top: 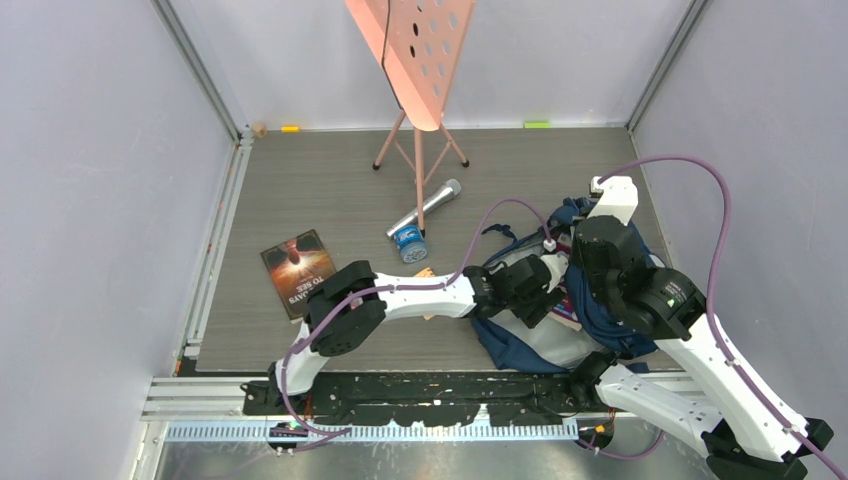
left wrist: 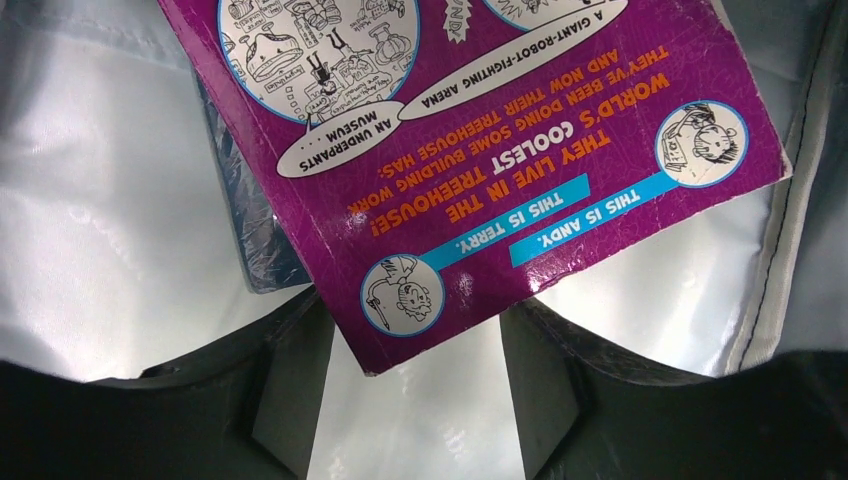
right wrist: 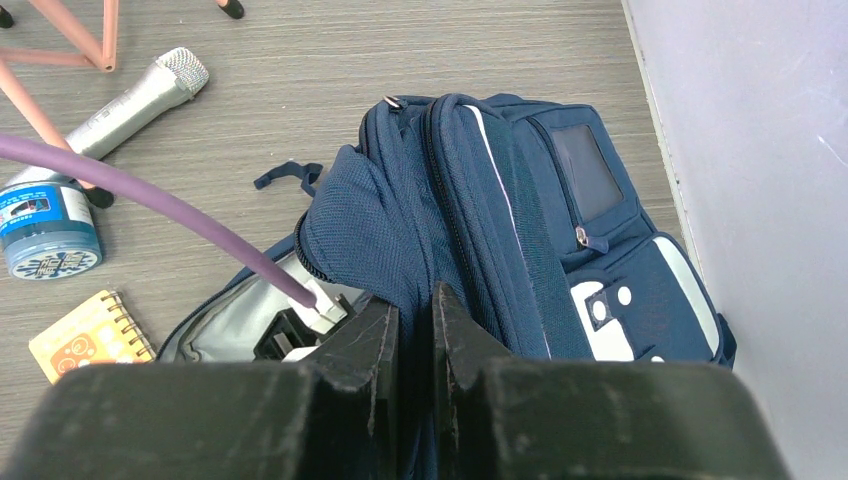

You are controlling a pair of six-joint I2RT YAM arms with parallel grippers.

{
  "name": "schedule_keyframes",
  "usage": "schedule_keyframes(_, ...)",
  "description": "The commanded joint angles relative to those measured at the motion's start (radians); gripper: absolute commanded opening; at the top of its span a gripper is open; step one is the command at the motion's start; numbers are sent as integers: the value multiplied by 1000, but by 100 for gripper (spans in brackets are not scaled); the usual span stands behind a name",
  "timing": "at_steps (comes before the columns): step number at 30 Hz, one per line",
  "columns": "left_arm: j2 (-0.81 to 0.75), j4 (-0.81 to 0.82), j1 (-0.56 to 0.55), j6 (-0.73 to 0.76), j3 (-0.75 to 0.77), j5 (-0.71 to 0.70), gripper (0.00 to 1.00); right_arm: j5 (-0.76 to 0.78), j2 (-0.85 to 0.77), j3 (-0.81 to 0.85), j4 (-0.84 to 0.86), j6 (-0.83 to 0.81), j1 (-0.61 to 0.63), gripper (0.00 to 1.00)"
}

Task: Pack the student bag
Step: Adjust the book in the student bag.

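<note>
The student bag point(top: 515, 350) point(right wrist: 500, 200), a navy backpack with grey patches, lies at the right of the table with its main compartment open. My right gripper point(right wrist: 415, 310) is shut on a fold of its navy top flap and holds the mouth apart. My left gripper point(top: 550, 285) point(left wrist: 412, 340) reaches inside, over the silver lining point(left wrist: 100, 250). Its jaws stand open. A purple paperback point(left wrist: 480, 150) lies in the bag just ahead, one corner poking between the fingers without touching either.
A pink music stand point(top: 415, 60) stands at the back centre. A silver microphone point(top: 425, 208) and a blue jar point(top: 410, 243) lie left of the bag, with an orange spiral notebook point(right wrist: 90, 335) nearer. A dark brown book point(top: 297, 270) lies further left. A wall runs close on the right.
</note>
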Motion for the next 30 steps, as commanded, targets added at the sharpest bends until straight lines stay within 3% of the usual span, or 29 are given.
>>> schedule_keyframes(1,23,99,-1,22,71,-36,61,65,-22,56,102,4,0,0)
schedule_keyframes(7,-17,88,-3,30,40,-50,64,75,-33,52,100,0,0,0)
schedule_keyframes(11,-117,98,-3,30,-45,-60,83,75,-37,43,110,0,0,0)
schedule_keyframes(16,-302,6,-2,-16,-143,-84,98,79,-35,44,111,-5,0,0)
schedule_keyframes(24,-517,-247,33,-55,-240,-147,100,65,-33,39,114,9,0,0)
schedule_keyframes(30,-667,-388,233,-137,-374,-151,100,58,-41,22,124,20,0,0)
